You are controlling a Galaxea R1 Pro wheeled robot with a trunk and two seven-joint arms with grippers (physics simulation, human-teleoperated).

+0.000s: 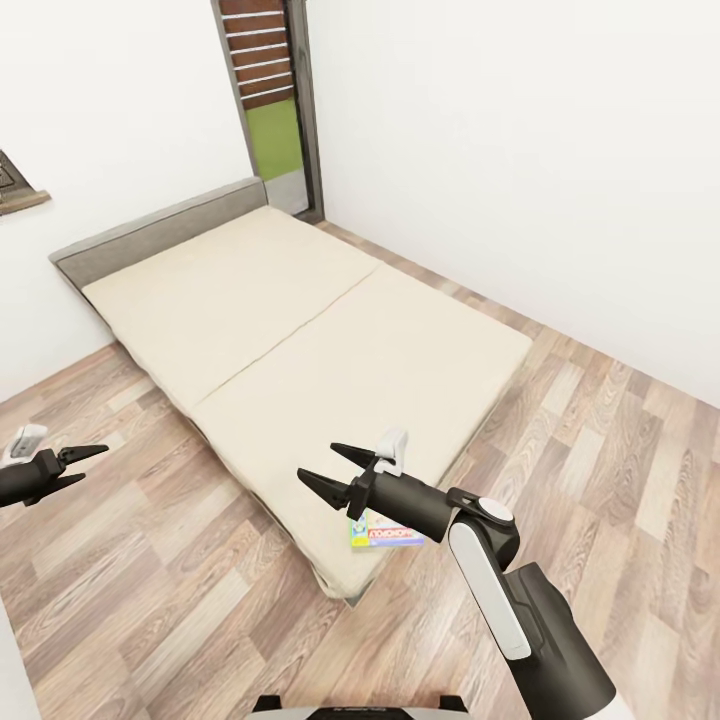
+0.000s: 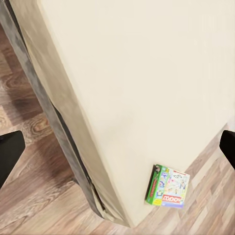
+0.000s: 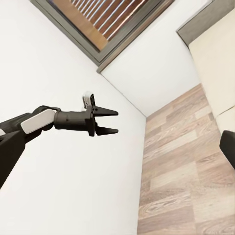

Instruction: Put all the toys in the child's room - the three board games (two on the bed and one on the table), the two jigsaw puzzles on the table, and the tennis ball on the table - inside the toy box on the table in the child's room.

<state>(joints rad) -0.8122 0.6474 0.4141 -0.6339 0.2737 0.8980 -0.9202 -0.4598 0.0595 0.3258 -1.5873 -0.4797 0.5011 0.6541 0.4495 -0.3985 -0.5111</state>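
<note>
You're at the bed (image 1: 300, 330), at the near corner, so this looks like the pickup step for the board games on the mattress. The stack (image 2: 167, 186) sits right at that corner, close to the mattress edge: a white Monopoly box (image 1: 393, 535) with a green one partly under it, edges offset. In the head view your right arm covers most of it.

Right gripper (image 1: 328, 466) hangs above the mattress just short of the stack, jaws spread wide, nothing in them. Left gripper (image 1: 82, 468) is out over the wood floor (image 1: 150, 560) well to the side of the bed, fingers parted and empty; the right wrist camera sees it against the white wall (image 3: 73, 186).

Next move, as I read it: pull the right gripper back over the boxes and pitch it down. The boxes lie flat, so you need an exposed edge to pinch; the overhang near the corner is probably the easiest. Watch you don't shove them off onto the floor.
</note>
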